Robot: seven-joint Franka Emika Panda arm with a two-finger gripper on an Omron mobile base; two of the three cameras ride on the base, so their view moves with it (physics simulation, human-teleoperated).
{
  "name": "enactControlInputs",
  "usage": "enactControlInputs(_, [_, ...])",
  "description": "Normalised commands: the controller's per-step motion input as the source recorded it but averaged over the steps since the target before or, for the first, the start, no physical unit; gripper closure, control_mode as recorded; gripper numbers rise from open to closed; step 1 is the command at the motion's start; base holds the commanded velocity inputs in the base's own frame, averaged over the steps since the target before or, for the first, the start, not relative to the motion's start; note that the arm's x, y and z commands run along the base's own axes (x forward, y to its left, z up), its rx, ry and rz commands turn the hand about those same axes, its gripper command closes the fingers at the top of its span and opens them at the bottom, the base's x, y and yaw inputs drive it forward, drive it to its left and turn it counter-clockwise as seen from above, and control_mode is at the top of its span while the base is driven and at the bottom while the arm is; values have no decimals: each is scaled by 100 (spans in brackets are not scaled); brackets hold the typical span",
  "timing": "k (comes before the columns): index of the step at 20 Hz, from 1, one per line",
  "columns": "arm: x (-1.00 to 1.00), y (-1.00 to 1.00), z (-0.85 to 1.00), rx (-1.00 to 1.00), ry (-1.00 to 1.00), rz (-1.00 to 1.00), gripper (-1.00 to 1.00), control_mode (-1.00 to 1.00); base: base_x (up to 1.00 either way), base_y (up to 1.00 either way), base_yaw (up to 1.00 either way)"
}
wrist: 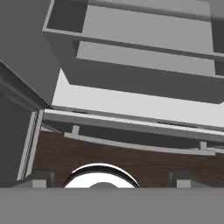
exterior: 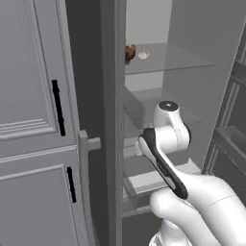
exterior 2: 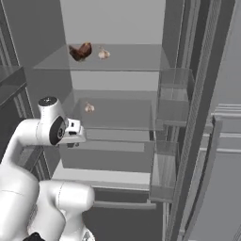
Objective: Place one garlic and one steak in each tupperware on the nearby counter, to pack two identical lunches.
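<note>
My white arm (exterior: 192, 192) rises at lower right before the open fridge. On the top glass shelf (exterior: 178, 60), 1 dark steak (exterior: 129, 53) sits just beside 1 garlic (exterior: 143, 55).

Left base view: mounted behind the arm (exterior: 192, 202) on its left, facing forward into the open fridge; door edge close at 9 o'clock, arm at 5 o'clock.
Right base view: mounted behind the arm on its right, facing the same fridge interior; arm at 7 o'clock, door bins (exterior 2: 172, 101) at 3 o'clock.
Shared region: the top glass shelf (exterior 2: 132, 59) carrying a steak (exterior 2: 80, 51) and a garlic (exterior 2: 103, 53).
Hand view: close range, tilted, looking along the end effector (wrist: 109, 178) at the lower drawers (wrist: 144, 65) and wood floor (wrist: 144, 164).
</note>
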Motion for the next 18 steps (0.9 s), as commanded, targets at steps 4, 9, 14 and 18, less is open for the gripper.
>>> enactControlInputs(4, [43, -11, 48, 3, 0, 0, -100, -100, 50, 19, 0])
enactControlInputs(9, [88, -57, 76, 19, -5, 0, -100, -100, 0, 0, 0])
enactControlInputs(14, [92, 30, 9, 25, -20, -7, -100, -100, 0, 0, 0])
enactControlInputs(18, [62, 78, -24, 12, -22, -11, -100, -100, 0, 0, 0])
